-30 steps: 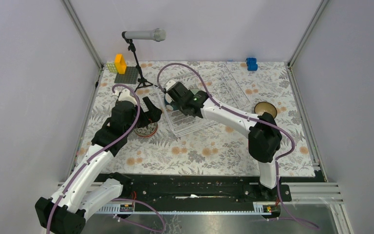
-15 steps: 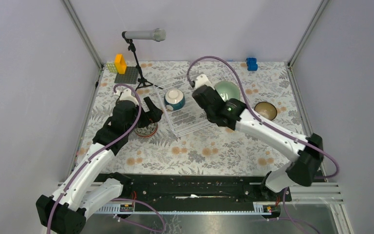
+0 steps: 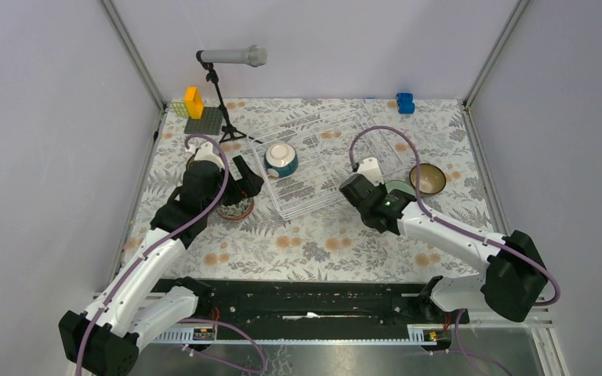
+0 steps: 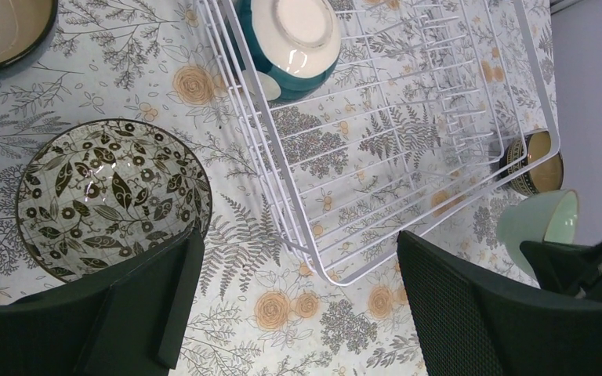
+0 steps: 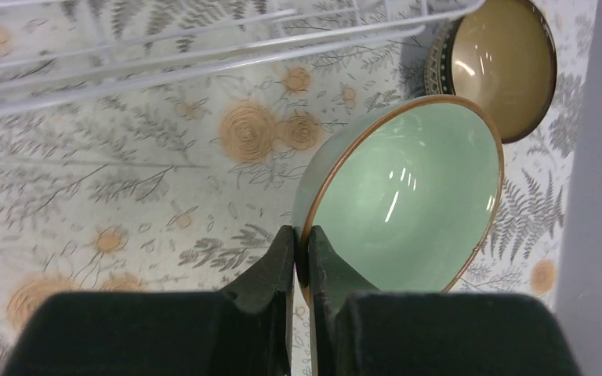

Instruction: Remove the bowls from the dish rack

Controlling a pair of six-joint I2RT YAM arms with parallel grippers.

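The white wire dish rack [image 3: 325, 153] holds a teal bowl [image 3: 281, 159] with a white underside, lying tilted at its left end. It also shows in the left wrist view [image 4: 290, 39]. My right gripper [image 3: 370, 197] is shut on the rim of the pale green bowl [image 5: 407, 196] and holds it tilted beyond the rack's near right corner, beside a dark brown bowl [image 3: 427, 178]. My left gripper [image 4: 298, 266] is open and empty. It hangs over the mat between the dark floral bowl [image 4: 110, 196] and the rack's near left corner [image 4: 337, 274].
Another dark-rimmed bowl [image 4: 4, 27] sits on the mat left of the rack. A black microphone stand [image 3: 221, 94], a yellow block on a grey plate [image 3: 196, 110] and a blue toy [image 3: 404, 103] stand along the back edge.
My right arm has carried the pale green bowl out of the rack, rightwards and nearer, to beside the brown bowl. The left arm has barely moved.
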